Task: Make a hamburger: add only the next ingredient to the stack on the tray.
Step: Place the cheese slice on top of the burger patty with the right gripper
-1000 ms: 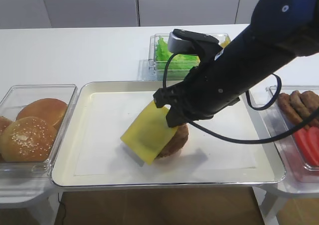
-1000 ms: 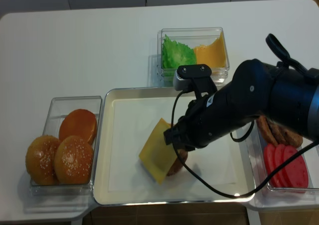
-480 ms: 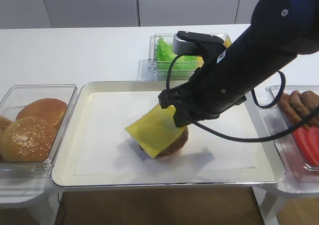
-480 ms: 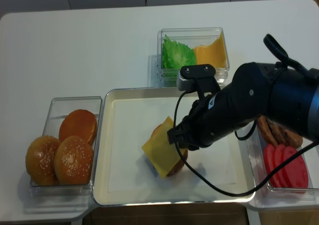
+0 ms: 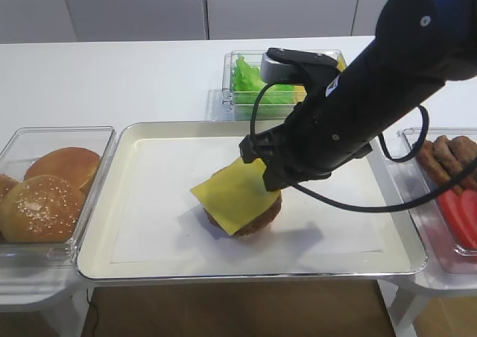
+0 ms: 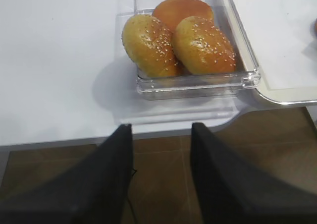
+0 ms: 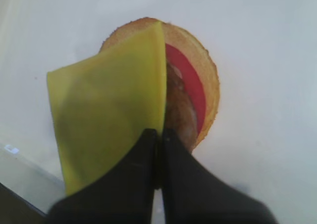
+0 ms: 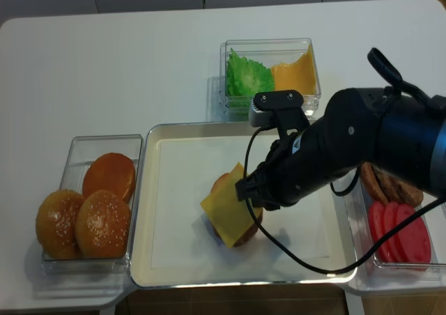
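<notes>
A square yellow cheese slice (image 5: 235,195) hangs by one corner from my right gripper (image 7: 159,132), which is shut on it. The slice (image 7: 109,115) droops over the left part of the stack (image 5: 257,219) and touches it. In the right wrist view the stack shows a tan bun (image 7: 209,80), a red slice (image 7: 190,85) and the brown patty (image 7: 178,110). It sits mid-tray (image 5: 149,210) on white paper. My left gripper (image 6: 162,127) is open and holds nothing. It hangs over the floor just in front of the table edge, near the bun bin.
A clear bin of seeded buns (image 5: 45,191) stands left of the tray. A bin with lettuce and cheese (image 8: 272,74) stands behind it. Another bin with oblong patties and tomato slices (image 8: 394,217) is at the right. The right arm's cable loops above the tray.
My right gripper has carried the cheese slice to the right and lowered it. The slice hung steeply beside the stack; now it lies flatter across the patty. The left arm shows no change.
</notes>
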`<move>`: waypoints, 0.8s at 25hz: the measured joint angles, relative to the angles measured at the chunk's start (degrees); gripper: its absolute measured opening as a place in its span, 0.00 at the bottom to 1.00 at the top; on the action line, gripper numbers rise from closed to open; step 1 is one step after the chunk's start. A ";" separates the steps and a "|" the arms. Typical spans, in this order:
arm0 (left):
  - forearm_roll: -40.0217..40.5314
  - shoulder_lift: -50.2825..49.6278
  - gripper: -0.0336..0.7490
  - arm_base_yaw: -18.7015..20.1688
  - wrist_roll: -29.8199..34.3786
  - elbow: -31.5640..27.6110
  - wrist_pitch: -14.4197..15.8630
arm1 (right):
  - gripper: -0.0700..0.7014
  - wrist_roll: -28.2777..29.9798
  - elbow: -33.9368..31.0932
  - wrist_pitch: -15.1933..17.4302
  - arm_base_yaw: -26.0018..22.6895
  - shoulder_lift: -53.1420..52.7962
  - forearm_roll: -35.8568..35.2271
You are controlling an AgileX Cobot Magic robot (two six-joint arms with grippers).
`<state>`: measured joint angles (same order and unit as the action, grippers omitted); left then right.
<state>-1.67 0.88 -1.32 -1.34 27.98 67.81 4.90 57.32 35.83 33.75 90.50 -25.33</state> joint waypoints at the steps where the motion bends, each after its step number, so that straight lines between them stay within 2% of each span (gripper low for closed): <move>1: 0.00 0.00 0.42 0.00 0.00 0.00 0.00 | 0.13 0.00 0.00 0.09 0.00 0.00 0.08; 3: 0.00 0.00 0.42 0.00 0.00 0.00 0.00 | 0.14 -0.40 0.00 0.12 0.00 0.00 0.08; 5: 0.00 0.00 0.42 0.00 0.00 0.00 0.00 | 0.21 -0.81 0.00 0.22 0.00 0.00 0.12; 7: 0.00 0.00 0.42 0.00 0.00 0.00 0.00 | 0.32 -1.45 0.00 0.22 0.00 0.00 0.12; 10: 0.00 0.00 0.42 0.00 0.00 0.00 0.00 | 0.56 -2.23 0.00 0.45 0.00 0.00 0.33; 13: 0.00 0.00 0.42 0.00 0.00 0.00 0.00 | 0.71 -2.57 0.00 0.45 0.00 0.00 0.85; 16: 0.00 0.00 0.42 0.00 0.00 0.00 0.00 | 0.76 -3.30 0.26 0.57 0.00 0.00 2.42; 20: 0.00 0.00 0.42 0.00 0.00 0.00 0.00 | 0.78 -8.24 2.05 2.02 0.00 -0.89 7.85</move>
<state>-1.67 0.88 -1.32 -1.34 27.98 67.81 -3.35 59.37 37.85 33.75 89.61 -17.48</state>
